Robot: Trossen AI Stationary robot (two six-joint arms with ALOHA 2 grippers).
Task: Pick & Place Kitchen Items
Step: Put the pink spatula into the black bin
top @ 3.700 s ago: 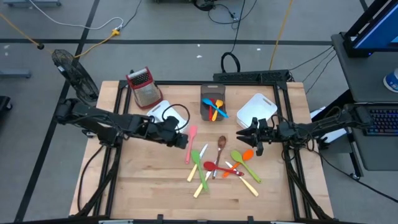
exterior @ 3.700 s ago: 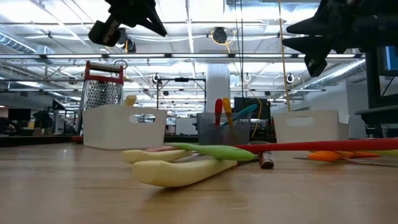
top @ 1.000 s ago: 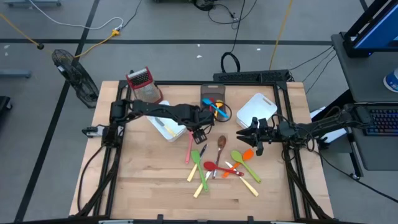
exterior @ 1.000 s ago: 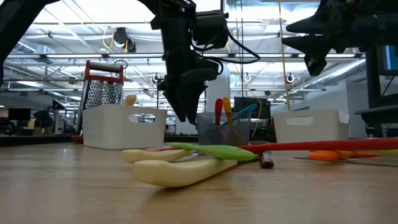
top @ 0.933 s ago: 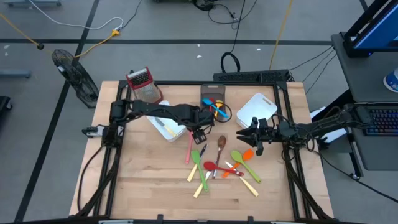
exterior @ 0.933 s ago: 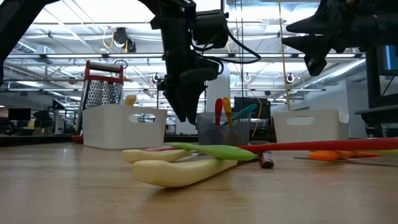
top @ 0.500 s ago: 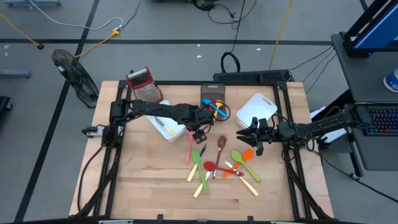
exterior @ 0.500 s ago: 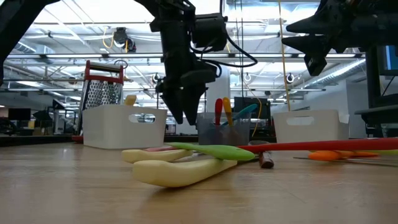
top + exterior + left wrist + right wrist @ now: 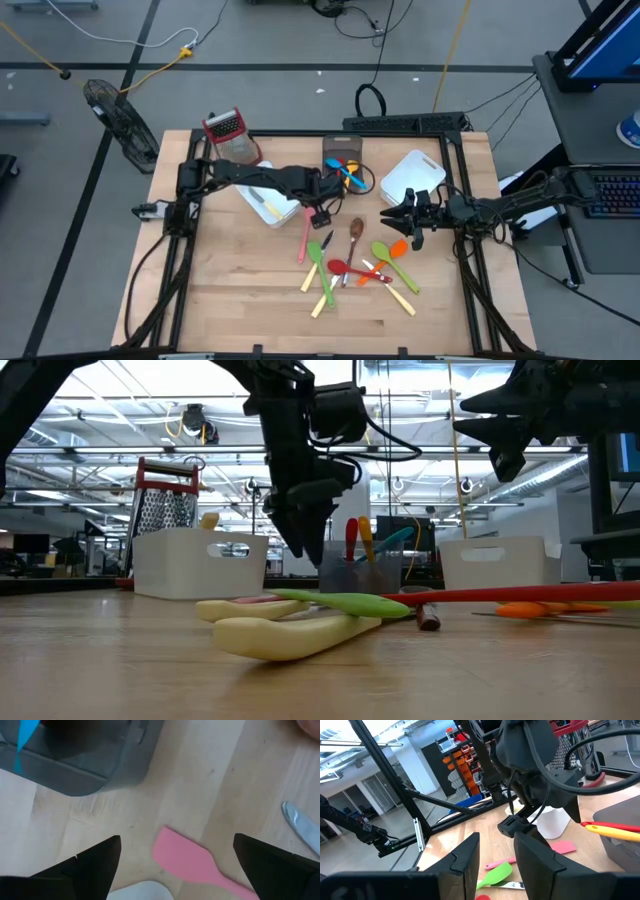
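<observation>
pink spatula [image 9: 192, 861]: flat on table | left gripper [image 9: 318, 212]: above it, fingers spread, empty | right gripper [image 9: 403, 222]: fingers slightly parted, empty

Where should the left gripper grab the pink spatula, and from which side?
Take the pink spatula from straight above, at the neck where its flat blade narrows into the handle. It lies flat on the table, so only its thin edges offer grip. The left gripper hangs open above the blade, fingers either side; shift along toward the handle.
</observation>
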